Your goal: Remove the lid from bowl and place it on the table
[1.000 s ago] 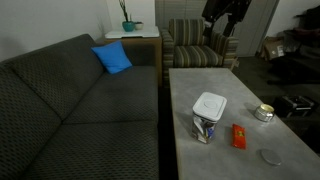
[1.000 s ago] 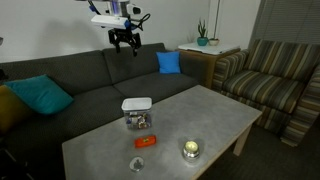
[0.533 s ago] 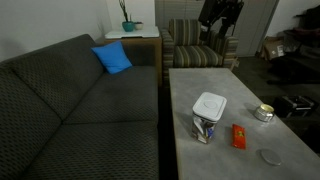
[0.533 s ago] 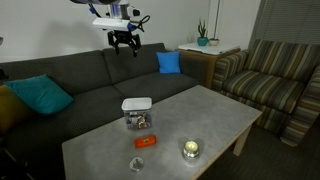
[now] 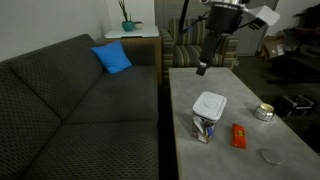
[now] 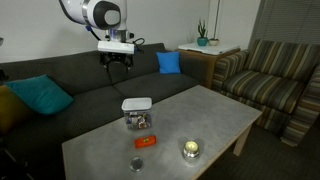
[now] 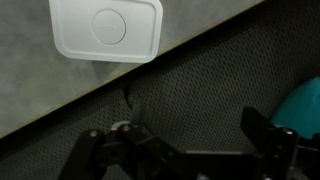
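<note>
Spread wide and empty, the jaws of the black two-finger gripper (image 6: 114, 68) hang in the air above the dark grey fabric sofa (image 6: 70, 75), well apart from everything on the table. The wrist view shows sofa cloth beneath them and the table's edge crossing on a slant. To the right in an exterior view lies the long table with a light grey stone-look top (image 6: 215, 110). Near its sofa side the flat white rectangular lid with rounded corners (image 6: 137, 103) rests level on the small clear bowl (image 6: 138, 121), overhanging its walls. Further right, toward the camera, a small orange-red packet (image 6: 147, 142) and a round silvery tin (image 6: 189, 149) stand apart from the bowl. The step in hand looks like the approach. To do it well, I would bring the gripper over the lid's centre, square the fingers to two opposite edges, and descend outside the overhang. Then close gently and lift straight up, so the bowl neither tips nor drags. If the lid proves too wide to span, pinch one overhanging edge instead.
</note>
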Tool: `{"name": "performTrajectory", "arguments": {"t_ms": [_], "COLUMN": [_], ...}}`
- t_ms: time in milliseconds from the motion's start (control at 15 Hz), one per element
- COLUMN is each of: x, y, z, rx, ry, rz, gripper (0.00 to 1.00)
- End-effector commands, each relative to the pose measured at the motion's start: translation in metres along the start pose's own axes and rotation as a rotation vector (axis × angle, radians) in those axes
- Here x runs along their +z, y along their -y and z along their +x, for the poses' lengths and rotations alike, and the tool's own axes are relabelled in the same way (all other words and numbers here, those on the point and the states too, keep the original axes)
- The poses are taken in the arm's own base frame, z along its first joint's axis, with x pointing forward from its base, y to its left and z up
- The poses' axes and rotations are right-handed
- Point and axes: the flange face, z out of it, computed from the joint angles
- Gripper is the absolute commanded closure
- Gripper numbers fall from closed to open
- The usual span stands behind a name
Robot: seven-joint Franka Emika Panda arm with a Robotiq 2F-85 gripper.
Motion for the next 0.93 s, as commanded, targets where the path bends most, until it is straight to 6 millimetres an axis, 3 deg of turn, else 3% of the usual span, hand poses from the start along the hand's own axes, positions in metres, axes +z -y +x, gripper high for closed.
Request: {"name": "performTrajectory", "arguments": {"t_ms": [0, 267, 533, 667, 733, 800, 867], "x": [0.033, 0.055, 0.075, 0.078, 0.067, 0.078, 0.077], "y": [-0.019, -0.039, -0.053, -0.052, -0.048, -0.047, -0.046], "z": [-0.015, -0.029, -0.031, -0.028, -0.022, -0.029, -0.026], "rx": [-0.053, 0.075, 0.08, 0.046, 0.038, 0.061, 0.055], "ry": [0.051, 0.173, 0.254, 0.245, 0.251, 0.244, 0.247], "rz": [0.063, 0.032, -0.001, 0.061, 0.068, 0.034, 0.042], "gripper": [0.0, 0.0, 0.0, 0.0, 0.0, 0.0, 0.0]}}
